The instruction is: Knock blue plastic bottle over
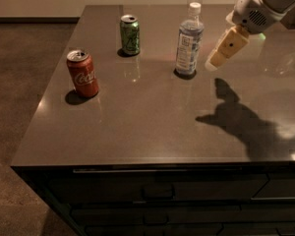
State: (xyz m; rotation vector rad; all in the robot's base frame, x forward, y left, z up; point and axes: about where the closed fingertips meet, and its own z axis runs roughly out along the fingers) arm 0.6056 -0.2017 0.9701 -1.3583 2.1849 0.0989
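Observation:
The blue plastic bottle (pixel 189 39) stands upright on the dark countertop (pixel 152 127), clear bluish with a white cap and a pale label. My gripper (pixel 225 49) comes in from the upper right, its cream-coloured fingers pointing down-left. Its tip hangs just right of the bottle, a small gap away and above the surface.
A green can (pixel 130 35) stands left of the bottle near the back. A red Coca-Cola can (pixel 82 73) stands further left and closer to the front. The counter's left and front edges drop to the floor, with drawers (pixel 157 193) below the front.

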